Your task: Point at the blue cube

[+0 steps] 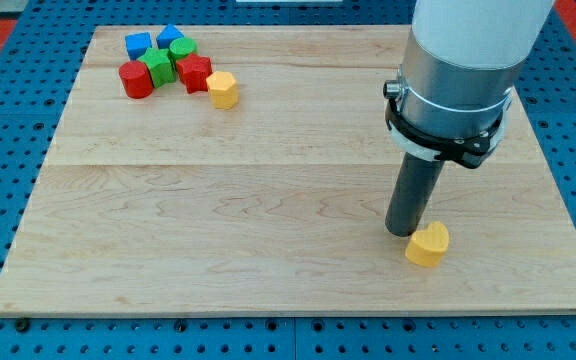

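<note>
The blue cube (pixel 138 44) sits near the board's (pixel 268 230) top-left corner, at the view's left end of a tight cluster. Just to its right lies a second blue block (pixel 170 36), closest of all to the top edge; its shape is hard to make out. Below these are two green blocks (pixel 158 67) (pixel 182 49), a red cylinder (pixel 135 80) and a red block (pixel 195 72), with a yellow block (pixel 223 90) at the cluster's lower right.

The rod's tip (pixel 406 232) stands far off, on the view's right side toward the bottom, touching or just beside a second yellow block (pixel 428 244), heart-like in shape. There are no jaws on this rod.

Count: two blue, two green, two red, two yellow. A wide stretch of bare wood lies between the tip and the cluster; the whole lower left is open too.
</note>
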You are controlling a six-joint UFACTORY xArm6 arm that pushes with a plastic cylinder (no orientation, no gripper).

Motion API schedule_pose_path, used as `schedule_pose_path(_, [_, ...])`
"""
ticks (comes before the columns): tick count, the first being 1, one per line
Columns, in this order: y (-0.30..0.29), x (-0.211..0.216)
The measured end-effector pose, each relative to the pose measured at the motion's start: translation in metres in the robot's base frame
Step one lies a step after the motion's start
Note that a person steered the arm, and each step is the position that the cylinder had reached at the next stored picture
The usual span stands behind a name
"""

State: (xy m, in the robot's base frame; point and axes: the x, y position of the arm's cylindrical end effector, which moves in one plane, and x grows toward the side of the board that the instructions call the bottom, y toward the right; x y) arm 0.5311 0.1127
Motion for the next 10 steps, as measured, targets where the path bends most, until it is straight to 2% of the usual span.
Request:
schedule_pose_path(3, [-0.001,0.0])
schedule_pose_path(4, [-0.029,-0.018])
schedule_pose_path(6, [-0.137,-0.076])
schedule_pose_path(8, [-0.265,-0.096])
schedule_pose_path(10, [-0.366,-0.159])
